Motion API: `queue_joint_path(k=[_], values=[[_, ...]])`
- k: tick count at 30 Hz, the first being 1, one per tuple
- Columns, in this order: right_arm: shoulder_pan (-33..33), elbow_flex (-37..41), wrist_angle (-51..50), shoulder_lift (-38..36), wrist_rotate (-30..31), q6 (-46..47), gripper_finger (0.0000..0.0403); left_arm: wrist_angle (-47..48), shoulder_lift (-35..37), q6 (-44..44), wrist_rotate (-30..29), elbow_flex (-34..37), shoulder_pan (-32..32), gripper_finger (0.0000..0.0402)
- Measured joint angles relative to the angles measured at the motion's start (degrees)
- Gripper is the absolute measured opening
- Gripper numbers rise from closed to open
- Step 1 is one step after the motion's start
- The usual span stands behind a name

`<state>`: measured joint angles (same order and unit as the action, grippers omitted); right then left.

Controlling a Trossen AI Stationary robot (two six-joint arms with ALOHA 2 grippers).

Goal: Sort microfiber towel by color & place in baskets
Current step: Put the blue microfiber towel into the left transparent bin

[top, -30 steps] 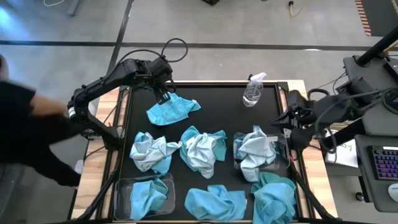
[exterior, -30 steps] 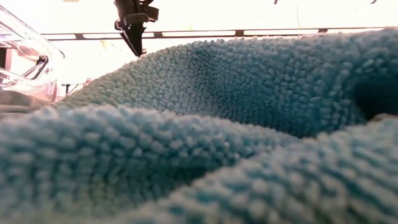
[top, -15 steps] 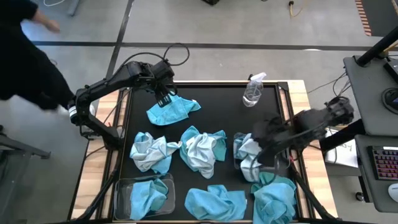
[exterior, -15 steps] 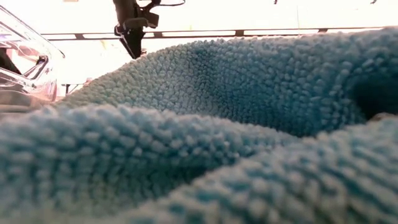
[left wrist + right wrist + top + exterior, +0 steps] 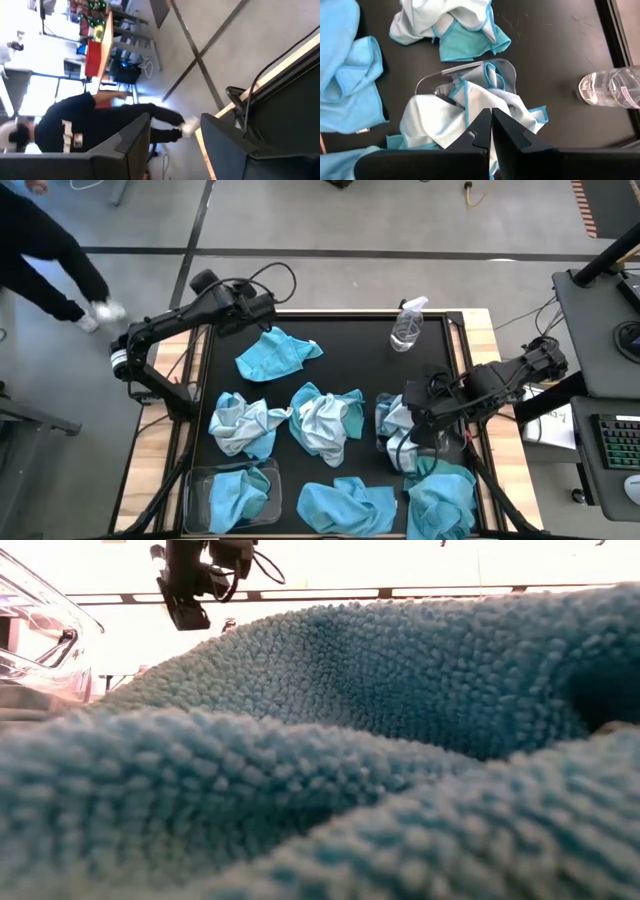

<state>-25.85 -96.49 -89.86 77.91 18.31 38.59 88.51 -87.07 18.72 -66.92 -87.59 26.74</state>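
Several microfiber towels lie crumpled on the black mat. A turquoise towel (image 5: 276,356) is near the far edge. Two mixed pale-and-turquoise heaps (image 5: 242,424) (image 5: 326,421) are in the middle, and two turquoise ones (image 5: 346,505) (image 5: 441,494) lie near. The near-left basket (image 5: 196,480) holds a turquoise towel (image 5: 236,493). The right basket (image 5: 470,70) holds a pale towel (image 5: 437,125). My left gripper (image 5: 260,307) (image 5: 175,120) is open, raised beyond the far towel and facing the room. My right gripper (image 5: 491,112) (image 5: 408,416) is shut above the pale towel in the right basket.
A clear spray bottle (image 5: 407,326) (image 5: 615,87) stands at the far right of the mat. In the low view a turquoise towel (image 5: 380,760) fills the front of the picture. A person (image 5: 45,250) walks on the floor beyond the table's far-left corner. Wooden table edges (image 5: 160,450) flank the mat.
My right arm has swung in from the table's right edge toward the left, and its gripper now stands over the right basket. My left gripper has drawn up and back from the far turquoise towel toward the far-left corner and turned outward. The towel has stayed put. The person has walked along the left side.
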Motion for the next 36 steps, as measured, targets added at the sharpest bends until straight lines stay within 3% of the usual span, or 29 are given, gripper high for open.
queue_joint_path(k=[9, 17, 36], values=[[0.0, 0.2, 0.2, 0.1, 0.9, 1.9, 0.0009, 0.7, 0.0, 2.9, 1.0, 0.0, 0.0, 0.016], [0.0, 0.2, 0.4, 0.1, 1.3, 1.9, 0.0009, 1.1, 0.0, 4.0, 7.9, 0.0, 0.0, 0.016], [0.0, 0.2, 0.4, 0.2, 1.3, 1.7, 0.0009, 1.5, 0.0, 4.5, 8.0, 0.0, 0.0, 0.016]])
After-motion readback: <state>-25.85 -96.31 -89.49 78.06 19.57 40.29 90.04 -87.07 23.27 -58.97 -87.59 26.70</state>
